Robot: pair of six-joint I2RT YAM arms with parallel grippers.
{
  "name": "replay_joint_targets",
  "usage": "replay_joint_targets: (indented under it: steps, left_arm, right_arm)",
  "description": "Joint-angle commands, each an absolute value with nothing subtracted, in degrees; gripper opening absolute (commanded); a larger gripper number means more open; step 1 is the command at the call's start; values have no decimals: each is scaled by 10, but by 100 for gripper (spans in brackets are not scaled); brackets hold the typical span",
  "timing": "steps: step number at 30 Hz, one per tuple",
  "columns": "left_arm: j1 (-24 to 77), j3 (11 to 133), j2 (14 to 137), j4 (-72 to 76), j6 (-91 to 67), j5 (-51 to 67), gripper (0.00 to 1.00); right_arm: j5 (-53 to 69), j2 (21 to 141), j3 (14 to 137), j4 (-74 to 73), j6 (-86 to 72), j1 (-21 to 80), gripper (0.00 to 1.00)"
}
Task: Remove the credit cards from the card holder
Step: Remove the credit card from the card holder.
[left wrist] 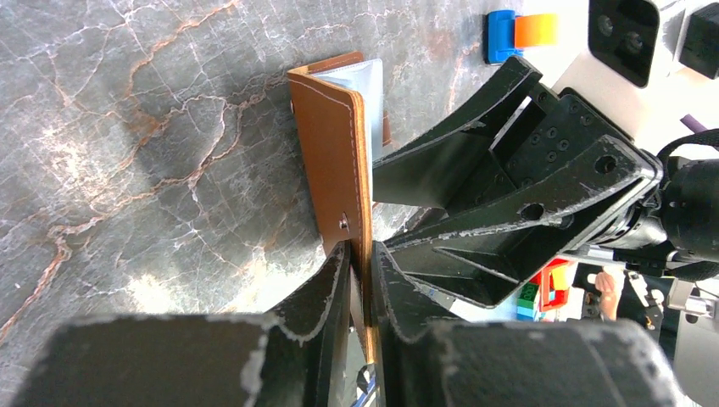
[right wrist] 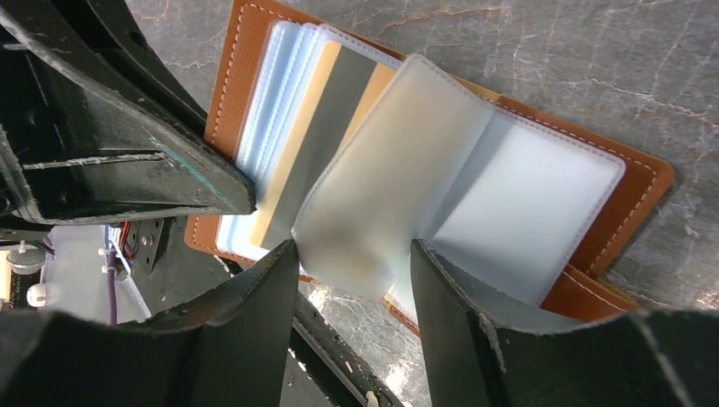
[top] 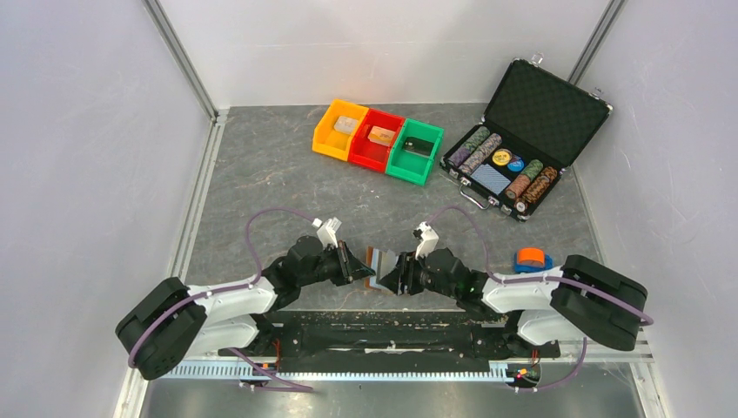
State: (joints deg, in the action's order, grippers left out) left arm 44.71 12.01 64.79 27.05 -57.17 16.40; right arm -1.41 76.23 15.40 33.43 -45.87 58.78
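We see left arm [top: 231,300], right arm [top: 522,292]: white shells on mid-links, bulky black housings [top: 161,326] at lower corners of top view. Purple cables [top: 261,214] loop from each toward white camera blocks [top: 328,231] near frame centre. On left gripper [left wrist: 360,280], right gripper [right wrist: 356,280]: matte black fingers [left wrist: 314,297], edges chipped pale. We count round screw holes [left wrist: 606,161] on black gripper body, right of left wrist view.

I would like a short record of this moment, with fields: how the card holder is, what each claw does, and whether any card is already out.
card holder: open, held edge-on above the table
left claw: shut on the card holder's edge
right claw: open, astride a frosted sleeve
credit card: tan with a grey stripe, inside a pocket
cards out: none visible
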Motion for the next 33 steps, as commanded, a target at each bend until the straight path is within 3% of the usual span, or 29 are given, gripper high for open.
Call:
replay_joint_targets:
  steps: [1,12,16,22,27,33]
  left_arm:
    - [446,118,630,289,-569,152,20]
    - [446,118,628,286,-568,150,19]
    - [446,118,628,286,-567,151,19]
    - [446,120,623,286,-568,153,22]
    - [446,120,624,286,-568,153,4]
    - [446,118,628,286,-568,150,2]
  right_arm:
    - [-38,740,146,334,-456,591,53]
    - [-74,702,134,296,-455,591,51]
    - [-92,671,137,255,-459,591,57]
    - [-121,612,149,197,-454,591,57]
    - [-128,586,158,188,-450,594,61]
    - [-127,593,166,207,-443,601,61]
